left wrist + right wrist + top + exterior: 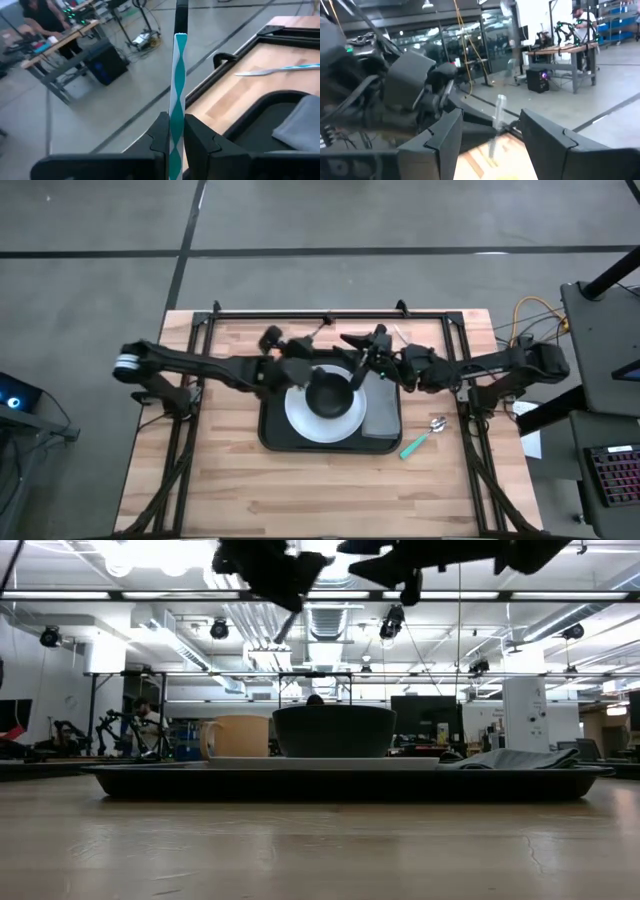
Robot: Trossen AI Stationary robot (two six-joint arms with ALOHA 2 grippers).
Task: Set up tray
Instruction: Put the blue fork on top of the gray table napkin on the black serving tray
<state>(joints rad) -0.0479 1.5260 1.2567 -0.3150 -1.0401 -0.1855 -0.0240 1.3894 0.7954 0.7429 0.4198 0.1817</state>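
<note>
Tray [275, 435] mid-table, holding plate [300, 415], bowl [328, 395], napkin [382, 415].
Left gripper [173, 131] above the tray, clamped on a teal-striped utensil [177, 80]; right gripper [490, 132] alongside, jaws part open, empty. Spoon [425, 435] right of tray.

We see two slim arms of dark, matt segments; the left arm [190, 365] carries a white band near its base. The right arm [500, 366] is all black, with orange and yellow cables beside its base. Each claw has blocky black angular fingers [445, 137] with flat inner faces.
</note>
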